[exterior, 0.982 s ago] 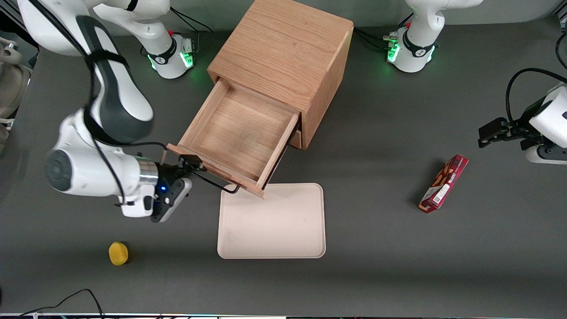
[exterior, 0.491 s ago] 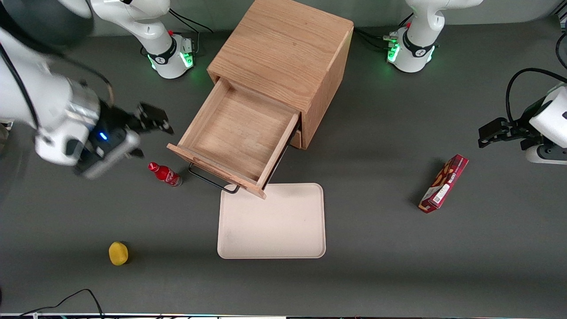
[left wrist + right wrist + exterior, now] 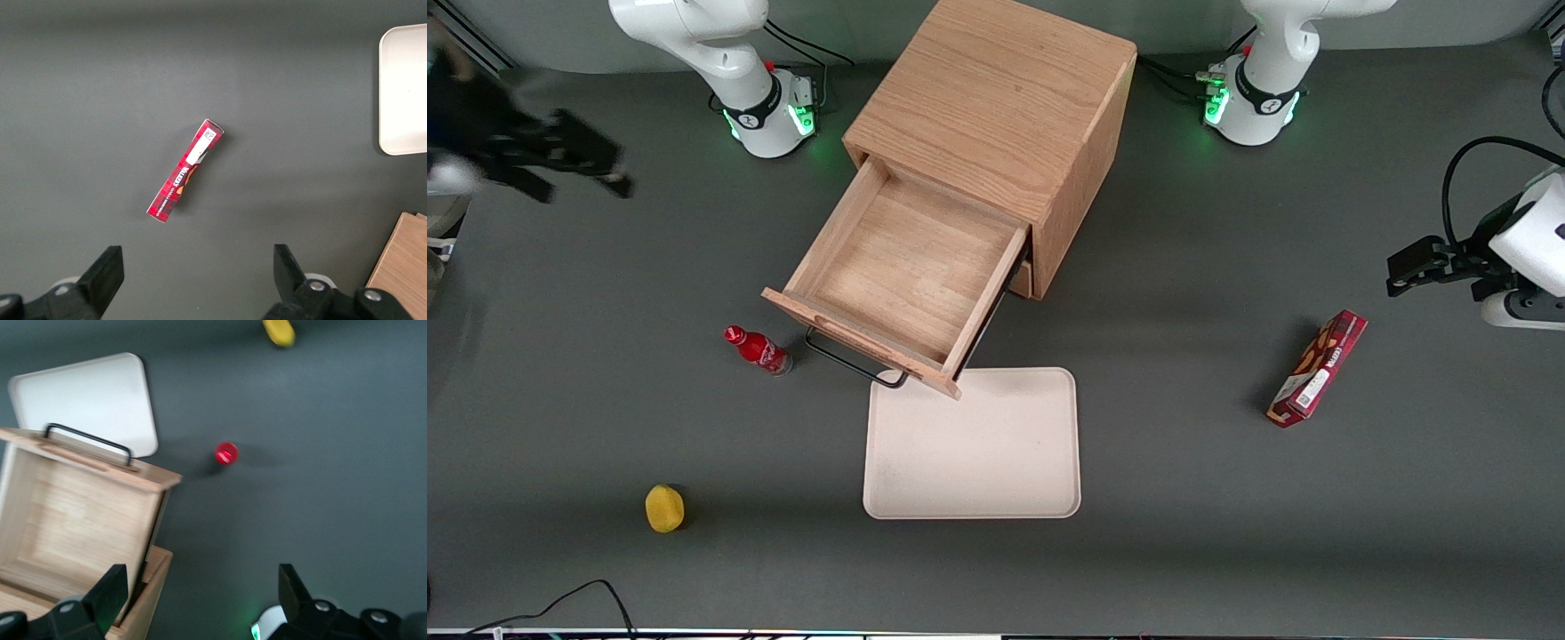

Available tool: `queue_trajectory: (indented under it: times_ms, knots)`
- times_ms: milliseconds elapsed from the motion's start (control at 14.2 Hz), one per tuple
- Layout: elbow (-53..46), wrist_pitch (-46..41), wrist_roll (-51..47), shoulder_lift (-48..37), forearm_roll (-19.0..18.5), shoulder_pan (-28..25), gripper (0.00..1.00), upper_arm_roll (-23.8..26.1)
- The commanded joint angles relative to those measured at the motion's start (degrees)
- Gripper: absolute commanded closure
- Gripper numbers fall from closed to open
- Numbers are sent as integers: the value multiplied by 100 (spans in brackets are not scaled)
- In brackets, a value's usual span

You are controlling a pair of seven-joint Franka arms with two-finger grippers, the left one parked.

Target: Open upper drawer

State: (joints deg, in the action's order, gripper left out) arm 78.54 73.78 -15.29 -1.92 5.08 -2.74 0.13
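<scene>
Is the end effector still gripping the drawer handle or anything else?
Nothing. The end effector has let go, open and high toward the working arm's end, clear of the light-oak upper drawer and its thin black bar handle.

The gripper (image 3: pixel 203 597) hangs high above the dark counter (image 3: pixel 320 400), its two fingers (image 3: pixel 110 590) spread wide apart with nothing between them. The upper drawer (image 3: pixel 80 513) stands pulled out, its tray bare, black handle (image 3: pixel 87 440) over the white tray (image 3: pixel 87 397). A red bottle (image 3: pixel 226 453) stands near the drawer's front corner, a yellow fruit (image 3: pixel 279 332) well apart from it.
</scene>
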Motion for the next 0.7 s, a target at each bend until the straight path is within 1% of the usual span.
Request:
queue_trajectory:
  times_ms: [0, 140, 211, 281, 351, 491, 632]
  knots:
    - [1760, 764, -273, -1103, -200, -52, 0, 5]
    - [2662, 1514, -264, -1582, -200, -51, 0, -40]
    - [2971, 1822, -246, -1714, -209, -51, 0, -40]
    - [3157, 2033, -246, -1750, -305, -51, 0, -40]
    - [3176, 2114, -246, -1742, -393, -60, 0, -40]
    - [2835, 2053, -211, -1550, -543, -95, 0, -31]
    - [2641, 2053, -272, -1452, -543, -87, 0, -31]
